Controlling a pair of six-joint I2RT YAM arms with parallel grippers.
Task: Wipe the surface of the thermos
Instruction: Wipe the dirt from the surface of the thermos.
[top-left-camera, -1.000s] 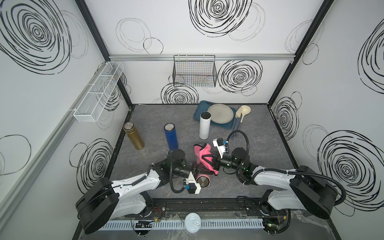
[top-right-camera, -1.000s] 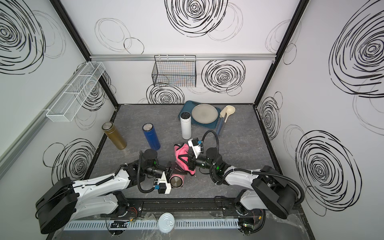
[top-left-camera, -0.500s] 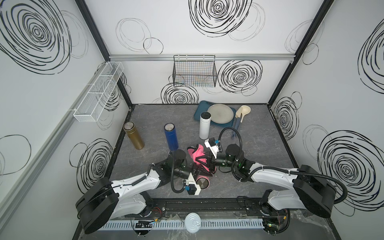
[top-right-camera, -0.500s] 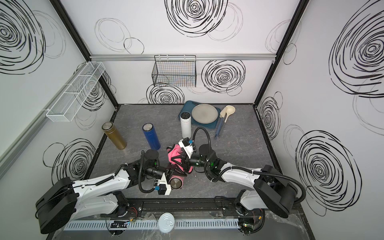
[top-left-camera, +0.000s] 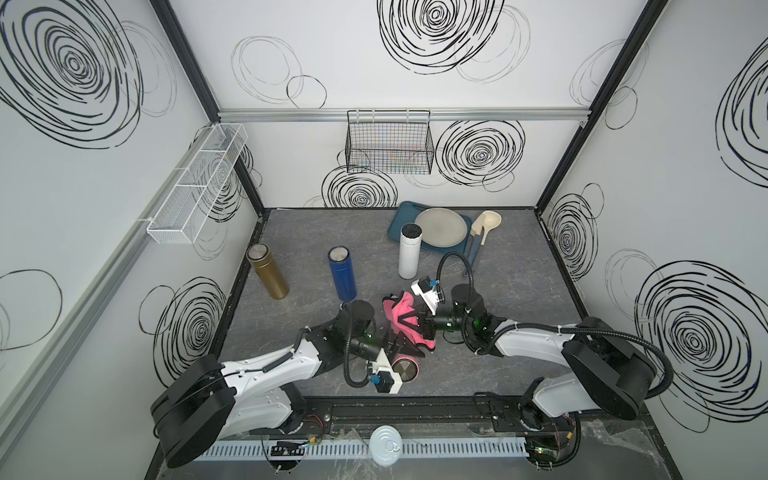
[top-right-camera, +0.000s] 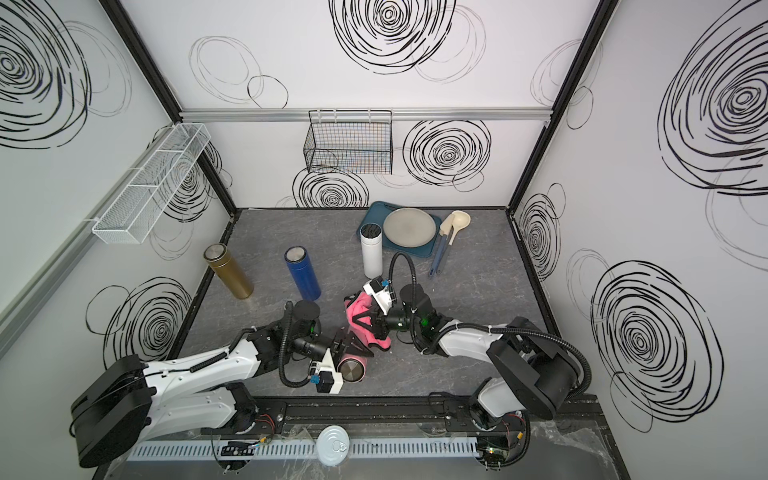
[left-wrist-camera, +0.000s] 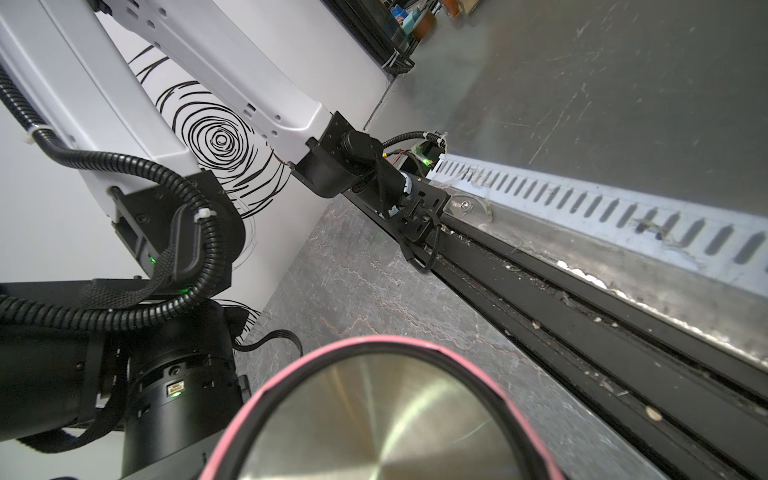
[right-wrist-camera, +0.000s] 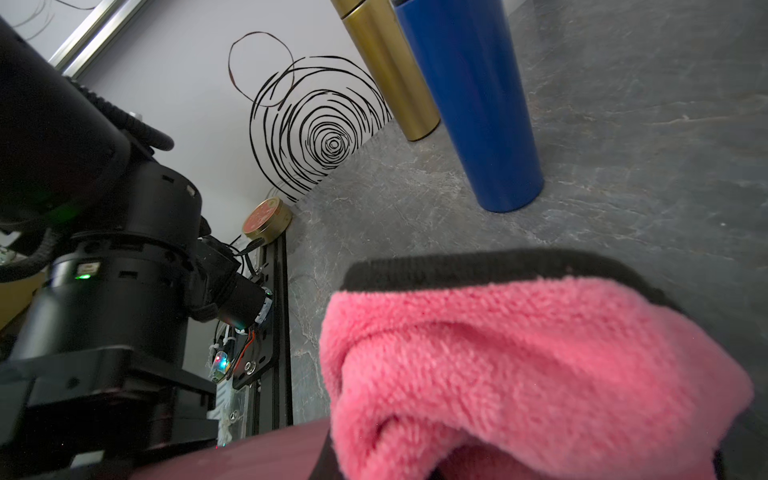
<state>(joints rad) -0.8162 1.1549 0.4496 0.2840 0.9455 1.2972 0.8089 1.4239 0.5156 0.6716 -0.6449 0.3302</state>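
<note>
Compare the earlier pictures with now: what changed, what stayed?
The right gripper, shut on the pink cloth, lowered it slightly, over the pink thermos. The left gripper still holds the thermos; the gold bottle, blue bottle and white bottle have not moved.

The cloth (top-left-camera: 401, 318) lies over the thermos (top-left-camera: 404, 369) near the front; a plate (top-left-camera: 441, 226) sits on a tray (top-left-camera: 400, 217) behind.

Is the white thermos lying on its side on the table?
No, in a top view the white thermos stands upright, its dark top facing up, right by the blue tray.
</note>
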